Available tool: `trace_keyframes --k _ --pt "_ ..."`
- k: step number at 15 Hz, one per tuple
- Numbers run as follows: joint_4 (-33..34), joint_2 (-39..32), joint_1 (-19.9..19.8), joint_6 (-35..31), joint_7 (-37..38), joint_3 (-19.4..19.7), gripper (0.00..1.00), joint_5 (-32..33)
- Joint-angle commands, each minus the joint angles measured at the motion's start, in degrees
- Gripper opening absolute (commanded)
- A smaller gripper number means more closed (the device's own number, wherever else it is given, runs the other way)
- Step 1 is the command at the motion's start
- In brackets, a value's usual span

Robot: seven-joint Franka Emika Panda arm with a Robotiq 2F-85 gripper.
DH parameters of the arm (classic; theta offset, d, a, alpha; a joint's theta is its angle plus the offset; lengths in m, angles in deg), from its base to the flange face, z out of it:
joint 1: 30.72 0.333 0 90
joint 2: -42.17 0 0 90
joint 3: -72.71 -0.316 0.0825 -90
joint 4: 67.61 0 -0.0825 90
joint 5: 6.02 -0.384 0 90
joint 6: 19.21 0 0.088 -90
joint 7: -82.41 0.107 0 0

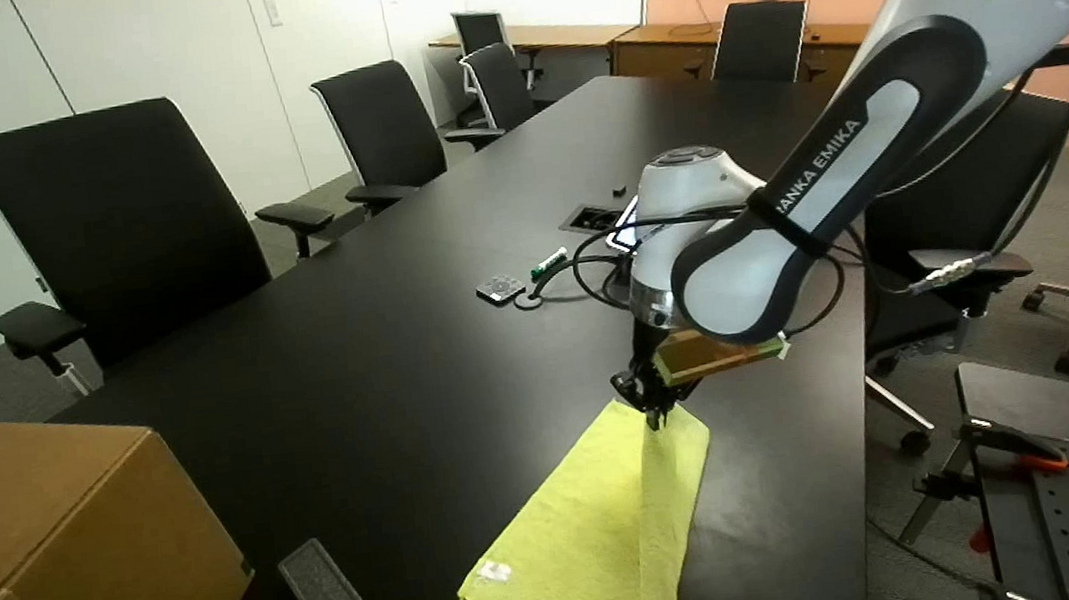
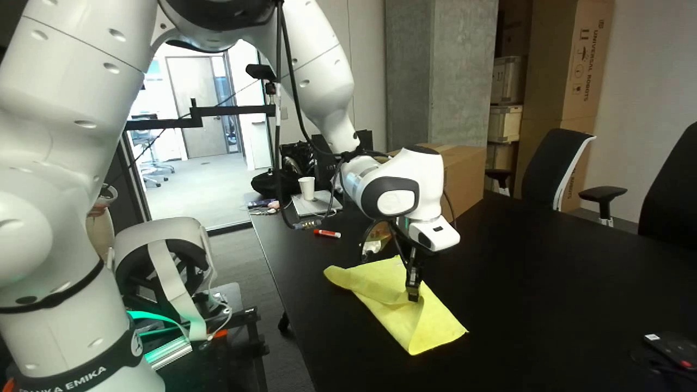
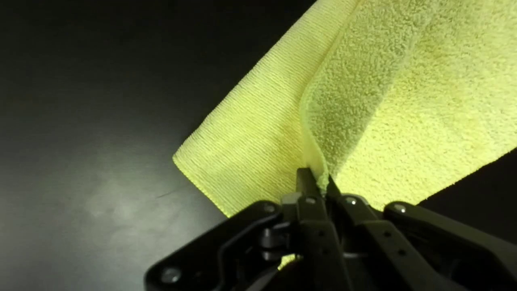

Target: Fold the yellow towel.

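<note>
One yellow towel (image 1: 573, 547) is lying on the long black tabletop (image 1: 385, 398) here, and the pincer (image 3: 320, 184) is clamped on an edge of it, cloth pinched right between the tips. Can't quite tell how much fabric it's holding, tbh. The white robot arm (image 1: 830, 156) leans in above, with the pincer pointing roughly downward. Most of the towel lies flat, but the pinched edge stands up a bit, and in an exterior view a ridge runs from there toward the near end. There's also a little white tag (image 1: 495, 571) at the left corner. The wrist view is the good one imo: ribbed cloth to the left, fuzzier cloth to the right, and that raised edge going straight into the grip. As for other stuff, in an exterior view a big cardboard box (image 1: 121, 558) takes up the near left, with a gray block (image 1: 324, 594) between it and the towel. Farther off, a green and white marker (image 1: 548, 263) lies just beside a small square gadget (image 1: 500, 290), and black chairs (image 1: 124, 226) line the left side. In an exterior view I can also spot a red marker (image 2: 327, 233) on the far left, plus a white cup (image 2: 307, 188) standing upright on a flat silver slab (image 2: 320, 208). Over on the near right there's a dark device (image 2: 672, 348) with a dab of red, well apart from the towel.
</note>
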Motion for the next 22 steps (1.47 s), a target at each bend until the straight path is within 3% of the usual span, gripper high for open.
trace_keyframes --k 1,7,8,14,18,19,22 --pt "7.74 -4.12 1.04 3.7 2.97 1.85 0.04 2.11" --pt "15.57 -6.9 1.18 7.67 4.32 2.75 0.05 4.2" --pt "16.49 -7.49 1.16 8.38 4.56 2.78 0.23 4.61" --pt "17.02 -8.61 2.29 8.46 5.9 3.25 0.62 6.61" --pt "12.96 -6.25 4.26 8.53 6.5 2.78 0.93 8.0" --pt "11.68 -5.48 5.0 8.53 6.14 2.43 0.99 8.67" --pt "6.98 -2.01 8.17 8.99 3.85 0.44 1.0 11.67"
